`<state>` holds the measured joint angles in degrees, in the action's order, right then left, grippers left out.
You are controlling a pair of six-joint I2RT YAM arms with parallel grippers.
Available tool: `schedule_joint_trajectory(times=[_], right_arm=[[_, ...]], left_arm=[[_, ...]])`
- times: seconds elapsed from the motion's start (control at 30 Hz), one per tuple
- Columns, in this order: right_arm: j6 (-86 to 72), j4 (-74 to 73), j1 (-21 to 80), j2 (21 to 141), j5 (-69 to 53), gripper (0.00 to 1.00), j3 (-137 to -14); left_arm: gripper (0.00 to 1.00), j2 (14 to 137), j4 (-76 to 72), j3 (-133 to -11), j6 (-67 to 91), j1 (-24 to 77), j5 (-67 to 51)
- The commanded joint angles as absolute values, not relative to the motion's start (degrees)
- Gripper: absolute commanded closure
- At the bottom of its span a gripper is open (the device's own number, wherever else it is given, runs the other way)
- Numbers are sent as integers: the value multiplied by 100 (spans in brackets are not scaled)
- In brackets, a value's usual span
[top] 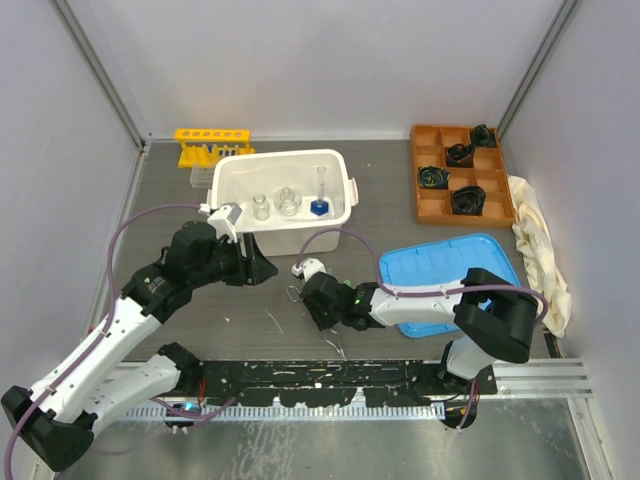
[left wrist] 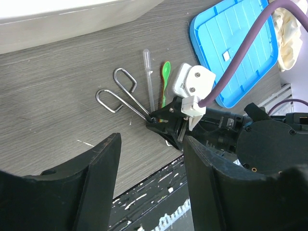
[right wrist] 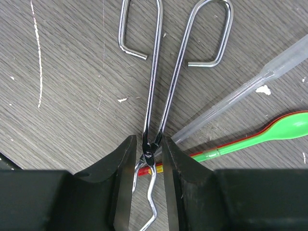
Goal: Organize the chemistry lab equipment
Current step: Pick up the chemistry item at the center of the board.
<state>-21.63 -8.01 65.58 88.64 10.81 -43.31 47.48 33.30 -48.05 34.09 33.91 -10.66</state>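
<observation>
- metal tongs (right wrist: 154, 96) lie flat on the grey table (top: 380, 200), just beside the green spatula (right wrist: 260, 137) and a clear pipette (right wrist: 240, 91); none of the three is put away yet.
- right gripper (right wrist: 147, 142): the jaws stand narrow on either side of the tongs where the two arms cross. whether they pinch the metal or only flank it, i cannot tell.
- left gripper (left wrist: 151, 144): jaws wide apart, nothing between them, hovering over the table.
- done, by the look of it: two small glass flasks (top: 260, 207) and the blue-based cylinder (top: 320, 203) stand upright inside the white bin (top: 285, 157).
- the yellow rack (top: 213, 140) and clear plastic rack (top: 203, 175) sit behind the bin at the back left; what they hold is too small to tell.
- left to do, i judge: tongs, spatula and pipette into the bin, perhaps the racks too, then the blue lid (top: 440, 270) lying to the right.
- no brand, label or readable writing shows on anything.
</observation>
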Motion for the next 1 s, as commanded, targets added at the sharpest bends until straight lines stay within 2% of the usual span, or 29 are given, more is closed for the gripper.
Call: schedule_joint_trajectory(times=[0.0, 0.2, 0.83, 0.9, 0.97], right_arm=[[-2267, -769, 6592, 8962, 1054, 66, -4329], [-2230, -943, 6620, 9038, 1078, 62, -4394], [-2221, -1068, 7021, 9479, 1072, 62, -4627], [-2267, -1047, 7027, 9466, 1065, 67, -4550], [-2280, -1054, 7025, 9451, 1070, 78, -4536]], left_arm=[[44, 4602, 3258, -4950, 3419, 3410, -956], [44, 4570, 3322, -4963, 3408, 3410, -912], [42, 4372, 3485, -4919, 3357, 3415, -733], [42, 4314, 3516, -4932, 3370, 3410, -667], [42, 4243, 3567, -4982, 3396, 3408, -556]])
